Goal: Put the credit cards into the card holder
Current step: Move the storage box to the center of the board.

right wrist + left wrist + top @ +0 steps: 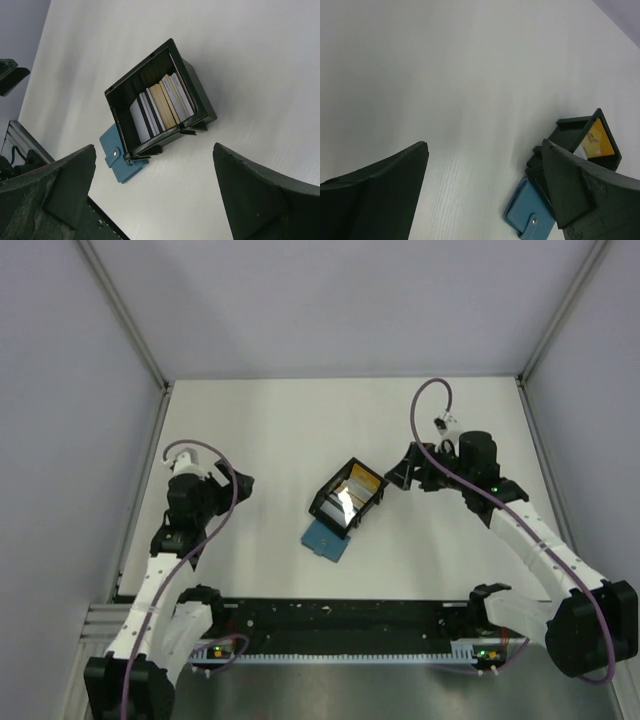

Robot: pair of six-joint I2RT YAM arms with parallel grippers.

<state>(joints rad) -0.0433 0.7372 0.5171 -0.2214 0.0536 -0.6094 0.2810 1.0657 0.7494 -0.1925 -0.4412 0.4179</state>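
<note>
Kim: Closest to the camera, what runs along the near edge of the bench (pixel 280 430)?

Lee: That's a black mounting rail (pixel 340 625), with an arm base at each end.

Kim: And starting from the left?

Lee: First comes the left tool (pixel 238 485), held over bare bench and pointing right, well apart from the things in the middle. In its wrist view both dark fingers (pixel 380 190) are spread wide with nothing between them.

Kim: Where is the card holder?

Lee: You'll find the card holder (pixel 325 538) flat on the bench around the middle, at the near-left end of the black tray (pixel 322 502). It is teal-blue and folded shut, with its snap button facing up. It touches the tray's end, but I cannot tell whether a corner is tucked beneath.

Kim: And the credit cards?

Lee: All the credit cards (pixel 162 107) that I can see sit inside the tray. They stand on edge in a row: white and grey ones, tan-gold ones in the middle, then paler ones. An orange-yellow face shows from the left wrist view, and one card glints from above.

Kim: What's on the right?

Lee: Over there the right tool (pixel 395 475) hangs just right of the tray's far end, aimed at it but apart from it. Its fingers (pixel 55 190) are wide apart and empty. In its wrist view, the tray and holder sit framed between them.
</note>
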